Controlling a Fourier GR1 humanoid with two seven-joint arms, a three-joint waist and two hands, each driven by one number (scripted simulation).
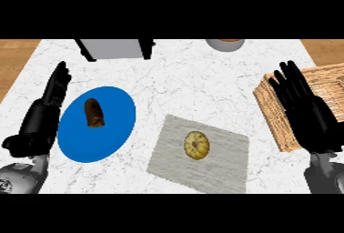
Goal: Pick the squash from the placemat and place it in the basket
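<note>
At the right side of the worktop, your right robot hand stood open, fingers straight and pointing away from you, holding nothing. It showed across the left edge of the woven basket; whether it touched the weave could not be told from above. From that hand the squash lay to the left and a little nearer to you, well apart, with bare marble between. The squash sat near the middle of the grey placemat. It was pale yellow and round as seen from overhead, so it offered no long axis for you to line the fingers against. An approach from any side looked much the same.

Farther left, beyond the placemat, a blue plate carried a dark brown item. At the far left your left robot hand rested open, fingers up, beside the plate's rim. By this view the right robot hand was the nearer of the two to the squash and stood next to the basket. The reach leftward and down therefore looked to be its job, followed by a carry back to the right.
</note>
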